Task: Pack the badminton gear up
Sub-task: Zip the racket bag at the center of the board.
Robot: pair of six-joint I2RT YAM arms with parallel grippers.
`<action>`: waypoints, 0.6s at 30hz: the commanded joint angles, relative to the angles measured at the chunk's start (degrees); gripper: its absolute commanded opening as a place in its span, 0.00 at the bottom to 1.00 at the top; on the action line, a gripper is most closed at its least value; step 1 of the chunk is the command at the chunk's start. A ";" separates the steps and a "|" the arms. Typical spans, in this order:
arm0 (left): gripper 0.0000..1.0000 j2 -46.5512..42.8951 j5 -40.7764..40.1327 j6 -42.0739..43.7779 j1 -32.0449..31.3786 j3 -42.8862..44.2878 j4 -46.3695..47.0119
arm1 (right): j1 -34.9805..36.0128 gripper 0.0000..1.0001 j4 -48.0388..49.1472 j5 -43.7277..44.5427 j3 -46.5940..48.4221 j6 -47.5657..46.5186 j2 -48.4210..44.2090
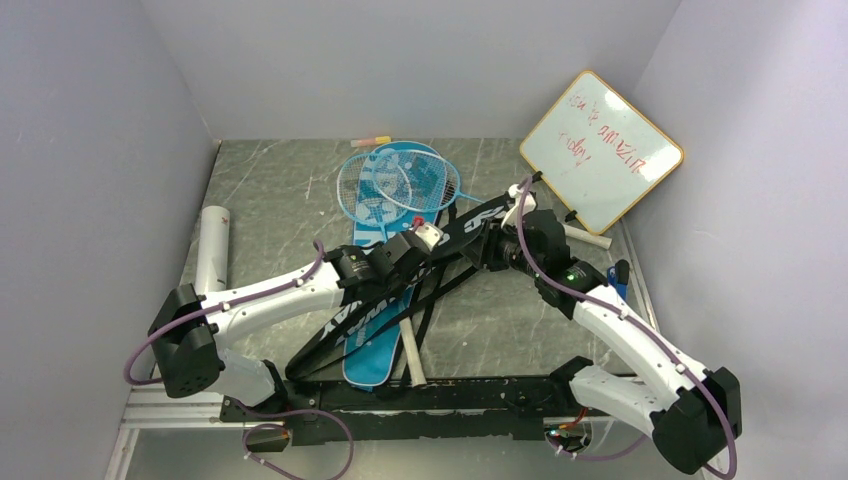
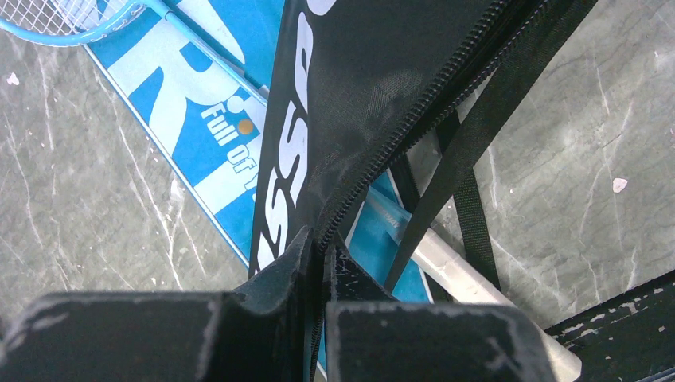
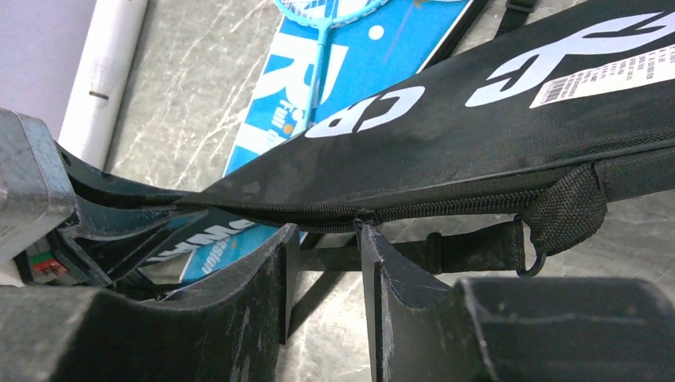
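Pinching the black bag (image 2: 374, 95) by its zipper edge at mid-frame, the left gripper (image 2: 318, 248) is clamped tight; the right gripper (image 3: 328, 239) gapes narrowly under the seam. The blue bag (image 2: 199, 119) reads "Fun Of", seemingly.

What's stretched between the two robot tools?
The black bag: left tool pinches its edge, right tool sits at its zipper. Top view shows it.
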 commanded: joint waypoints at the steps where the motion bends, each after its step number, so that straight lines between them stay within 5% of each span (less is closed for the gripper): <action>1: 0.05 -0.35 -0.74 0.83 0.08 2.40 2.78 | 0.17 0.39 1.64 -1.58 -0.25 -5.29 -0.43; 7: 0.05 -0.17 -0.59 0.73 0.08 2.60 2.78 | 0.19 0.48 1.31 -2.65 -0.37 -5.50 1.86; 18: 0.05 -0.40 -0.84 0.59 0.08 2.50 2.52 | 0.11 0.42 1.23 -2.65 -0.80 -5.35 3.30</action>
